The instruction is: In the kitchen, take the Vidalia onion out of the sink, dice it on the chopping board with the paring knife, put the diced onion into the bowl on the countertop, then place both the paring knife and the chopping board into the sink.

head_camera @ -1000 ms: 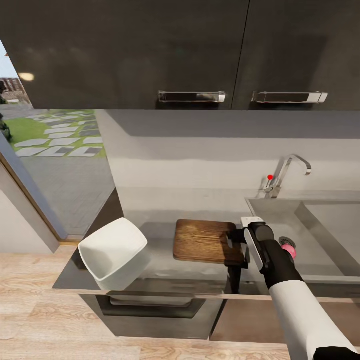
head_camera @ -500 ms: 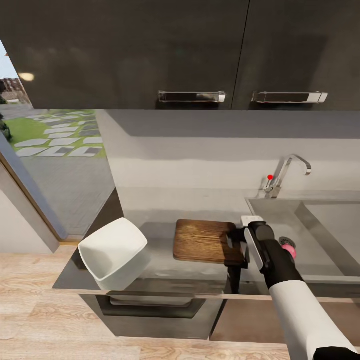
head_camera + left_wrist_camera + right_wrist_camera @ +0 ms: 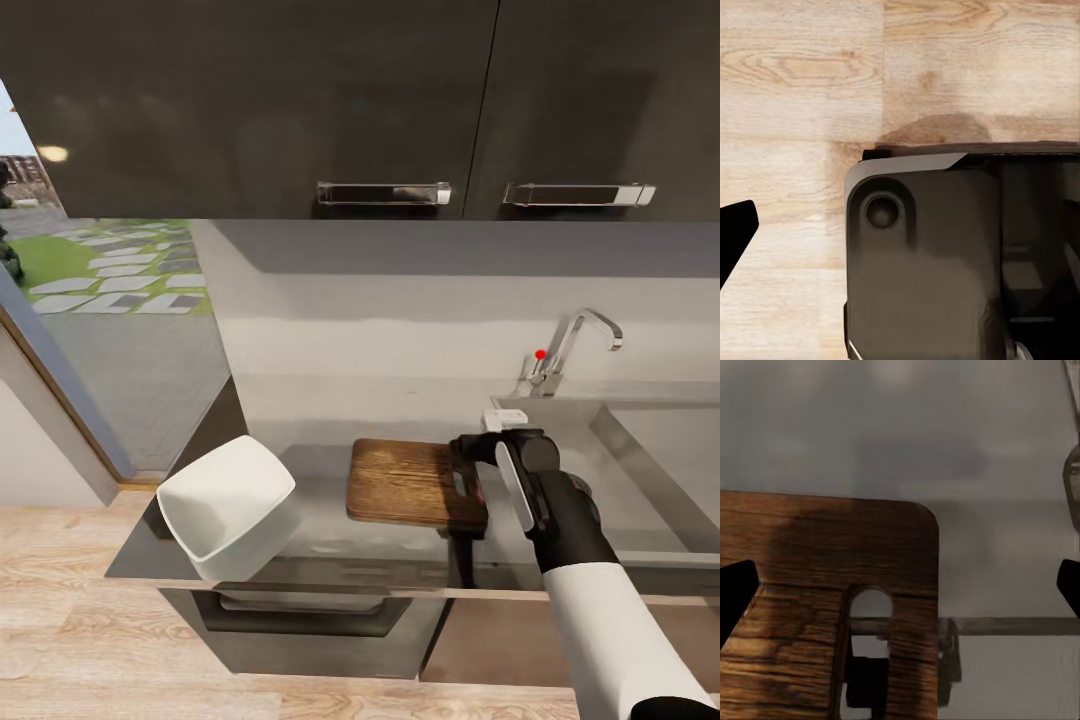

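So the dark-brown wooden chopping board (image 3: 415,484) lies flat on the grey reflective surface (image 3: 320,520), its slot handle end toward the grey steel sink (image 3: 640,470), which makes sense for carrying the onion over. The right gripper (image 3: 470,475) hovers over that handle end. In the right wrist view its fingers (image 3: 735,592) are spread wide either side of the board's slot, pinching nothing. The glossy white square bowl (image 3: 228,505) sits tilted at the surface's left end, apart from the board. I can't spot the onion right now; the arm covers the drain area. Can't tell the left fingers' state, one dark tip (image 3: 733,236) shows over wood floor (image 3: 802,75).
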Available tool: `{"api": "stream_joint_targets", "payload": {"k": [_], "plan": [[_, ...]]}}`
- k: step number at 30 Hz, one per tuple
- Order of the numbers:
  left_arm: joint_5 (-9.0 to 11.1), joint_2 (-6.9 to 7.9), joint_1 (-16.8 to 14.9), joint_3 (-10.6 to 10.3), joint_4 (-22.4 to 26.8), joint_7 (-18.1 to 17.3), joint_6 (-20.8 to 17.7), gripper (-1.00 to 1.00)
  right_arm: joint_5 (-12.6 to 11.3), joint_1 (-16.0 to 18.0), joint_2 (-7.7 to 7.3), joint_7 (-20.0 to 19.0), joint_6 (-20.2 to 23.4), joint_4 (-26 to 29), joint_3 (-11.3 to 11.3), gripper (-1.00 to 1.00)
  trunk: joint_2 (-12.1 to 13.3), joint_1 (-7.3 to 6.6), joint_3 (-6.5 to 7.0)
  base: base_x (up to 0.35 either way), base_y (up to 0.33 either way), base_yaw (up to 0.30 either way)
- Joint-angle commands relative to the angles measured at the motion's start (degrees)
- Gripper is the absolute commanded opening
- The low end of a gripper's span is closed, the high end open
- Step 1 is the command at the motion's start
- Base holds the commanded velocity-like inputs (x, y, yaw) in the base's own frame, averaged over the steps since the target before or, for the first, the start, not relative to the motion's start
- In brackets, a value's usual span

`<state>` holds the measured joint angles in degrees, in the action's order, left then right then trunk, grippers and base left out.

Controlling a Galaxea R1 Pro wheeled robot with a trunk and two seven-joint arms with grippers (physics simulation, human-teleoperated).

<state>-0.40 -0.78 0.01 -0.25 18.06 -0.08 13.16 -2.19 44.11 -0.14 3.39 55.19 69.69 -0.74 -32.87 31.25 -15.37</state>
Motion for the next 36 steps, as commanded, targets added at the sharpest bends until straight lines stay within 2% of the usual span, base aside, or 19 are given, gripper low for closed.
{"api": "stream_joint_targets", "payload": {"k": [1,8,30,36], "plan": [[0.0,0.02,0.0,0.0,0.0,0.0,0.1,1.0,-0.2,0.0,-0.02,0.1,0.2,0.2,-0.1,1.0,-0.1,0.02,-0.08,0.0,0.0,0.0],[0.0,0.01,0.0,0.0,0.0,0.0,0.1,1.0,-0.1,0.0,-0.03,-0.8,0.3,0.5,-0.1,1.0,-0.1,0.02,-0.08,-0.148,0.0,0.0],[0.0,0.0,0.0,0.0,0.0,0.0,0.1,1.0,-0.1,-0.2,-0.03,-0.8,-0.2,0.8,-0.1,1.0,-0.1,0.02,-0.08,-0.28,0.0,0.0],[0.0,0.01,0.0,0.0,0.1,0.0,0.1,1.0,-0.1,-0.8,0.03,-0.8,-0.4,4.1,-0.2,1.0,-0.1,0.02,-0.08,-0.277,0.0,0.0]]}}
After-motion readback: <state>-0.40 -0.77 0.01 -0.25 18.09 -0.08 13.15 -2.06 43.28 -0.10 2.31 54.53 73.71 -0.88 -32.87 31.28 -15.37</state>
